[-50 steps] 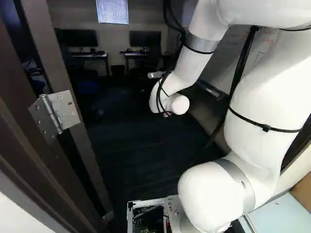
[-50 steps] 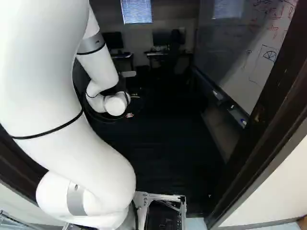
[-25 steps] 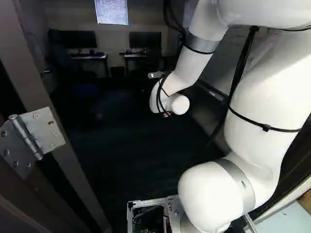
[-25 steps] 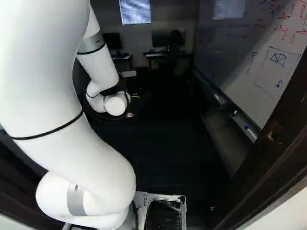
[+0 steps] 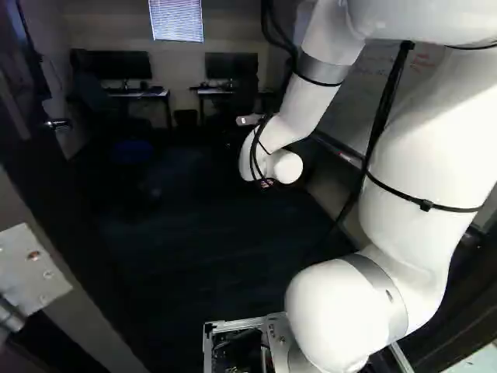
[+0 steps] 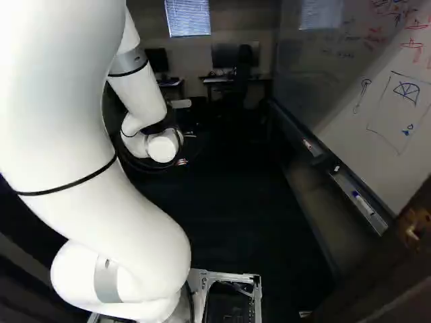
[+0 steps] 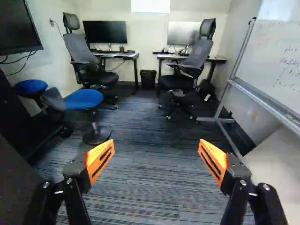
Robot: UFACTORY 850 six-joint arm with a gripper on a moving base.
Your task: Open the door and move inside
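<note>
In the right base view the gripper [image 6: 182,161] is a small patch beyond the arm's white wrist, its fingers mostly hidden. The wrist view shows the gripper [image 7: 156,145] open, orange pads wide apart, with only carpet between them. The dark door [image 5: 39,167] stands open along the left of the left base view, its metal handle [image 5: 58,123] facing the room. A steel hinge [image 5: 33,272] sits on the near frame. Opposite, the dark doorframe [image 6: 390,276] carries a brass-coloured plate [image 6: 409,229]. The gripper is inside the room, away from the door.
A whiteboard [image 7: 276,56] with a tray lines the right side. Ahead stand desks, monitors [image 7: 105,32], office chairs [image 7: 180,77] and a bin [image 7: 148,79]. Blue stools [image 7: 83,99] are at the left. Carpet [image 7: 150,173] spreads between them.
The base has moved forward through the doorway: hinge and frame have slid outward and nearer, and the door's handle has come into clearer view. The arm holds its pose against its lowest joint.
</note>
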